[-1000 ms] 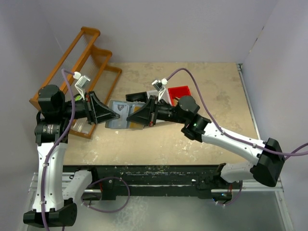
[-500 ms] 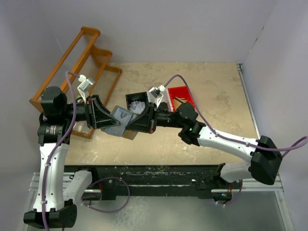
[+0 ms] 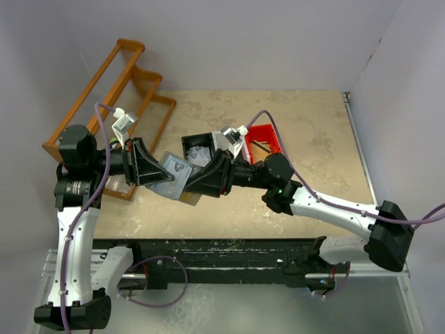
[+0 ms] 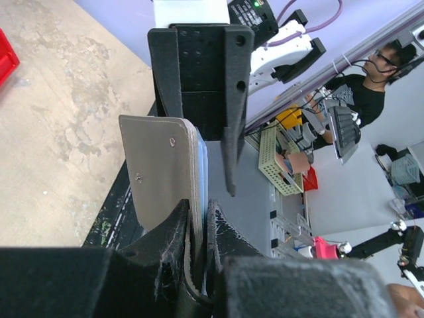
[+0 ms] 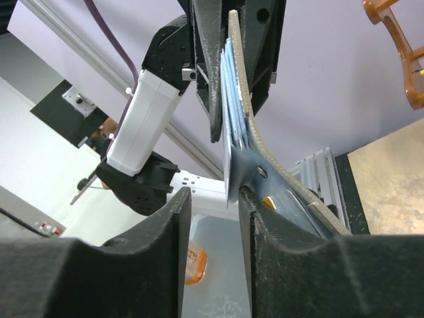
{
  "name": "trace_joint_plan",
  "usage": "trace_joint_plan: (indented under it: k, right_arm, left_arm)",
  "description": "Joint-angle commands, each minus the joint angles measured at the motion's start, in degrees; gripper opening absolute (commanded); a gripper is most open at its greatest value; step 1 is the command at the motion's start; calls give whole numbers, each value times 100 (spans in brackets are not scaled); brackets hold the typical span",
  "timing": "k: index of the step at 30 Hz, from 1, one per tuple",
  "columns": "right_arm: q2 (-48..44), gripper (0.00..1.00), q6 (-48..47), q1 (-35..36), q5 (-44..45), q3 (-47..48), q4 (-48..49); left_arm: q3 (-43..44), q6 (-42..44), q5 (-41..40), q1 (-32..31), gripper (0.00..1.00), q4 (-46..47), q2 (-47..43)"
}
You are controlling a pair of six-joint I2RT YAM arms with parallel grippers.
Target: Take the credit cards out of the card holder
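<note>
**Left gripper** (image 4: pixel 197 213): jaws nearly together, clamped on one short edge of the card holder (image 4: pixel 158 173). The holder juts straight out from the fingertips toward the opposite pincer.

**Credit cards** (image 5: pixel 233 132): a pale stack lying against the holder's inner face, with the free edges reaching toward the right gripper.

**Right gripper** (image 5: pixel 215 195): jaws partly apart, with nothing pinched. One card's corner sits in the gap, closer to one finger.

**Black bin** (image 3: pixel 197 146): just beyond the right gripper's fingers.

**Red bin** (image 3: pixel 263 131): beyond the right wrist.

**Wooden rack** (image 3: pixel 131 47): beyond the left gripper, on its outer side.
</note>
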Motion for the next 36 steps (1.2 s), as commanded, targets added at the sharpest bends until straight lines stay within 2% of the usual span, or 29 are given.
trace_joint_plan:
  k: [1,4,6,13,23,30,31,33,34,36]
  right_arm:
    - [-24,40,-68,-24,421,151,128]
    - [140,39,-55,-22,470,387,145]
    - [243,35,-28,-24,491,475,141]
    - [313,0,67,-27,527,424,103]
    - [-262,0,141,-37,652,-427,504]
    - [-200,0,151,-35,639,-442,492]
    - [-148,2,153,-31,612,-373,495]
    - [-32,20,175,-33,574,-238,630]
    - [25,26,206,-37,553,-171,708]
    - [127,32,269,-32,467,-72,854]
  left_arm:
    - [292,-151,260,-59,11,276,-100]
    - [296,-158,180,-59,10,309,-118]
    - [293,-186,76,-59,10,317,-123]
    - [265,-156,-91,-55,13,308,-144]
    - [292,-216,-130,-59,17,413,-87]
    - [196,-447,-164,-59,14,656,-155]
    - [202,-449,-174,-59,12,658,-167]
    - [192,-448,-176,-59,9,660,-158]
    - [187,-448,-180,-59,7,657,-152]
    - [173,-449,-184,-59,5,656,-151]
